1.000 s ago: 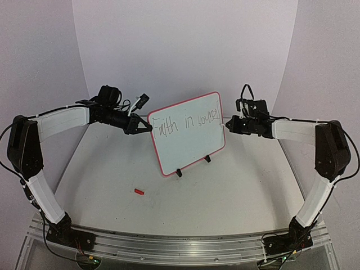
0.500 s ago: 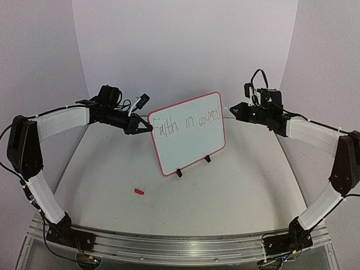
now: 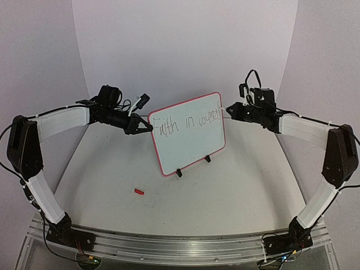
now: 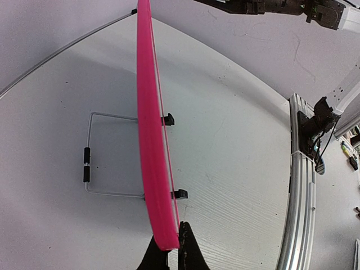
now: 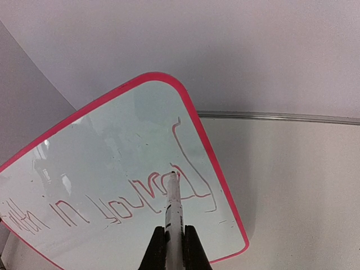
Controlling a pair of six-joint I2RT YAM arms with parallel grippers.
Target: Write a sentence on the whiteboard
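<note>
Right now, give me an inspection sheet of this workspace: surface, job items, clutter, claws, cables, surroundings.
Surface: white table.
Job's things: whiteboard propped on clip feet; sentence unfinished, one line, roughly "Faith in yoursel".
Clutter: small red piece lying before the board.
Claws: left claw shut on the whiteboard's edge; right claw shut on a marker, tip at the writing.
Cables: black loops at both wrists, off the board.
Surroundings: plain white backdrop; metal rail at near edge.
</note>
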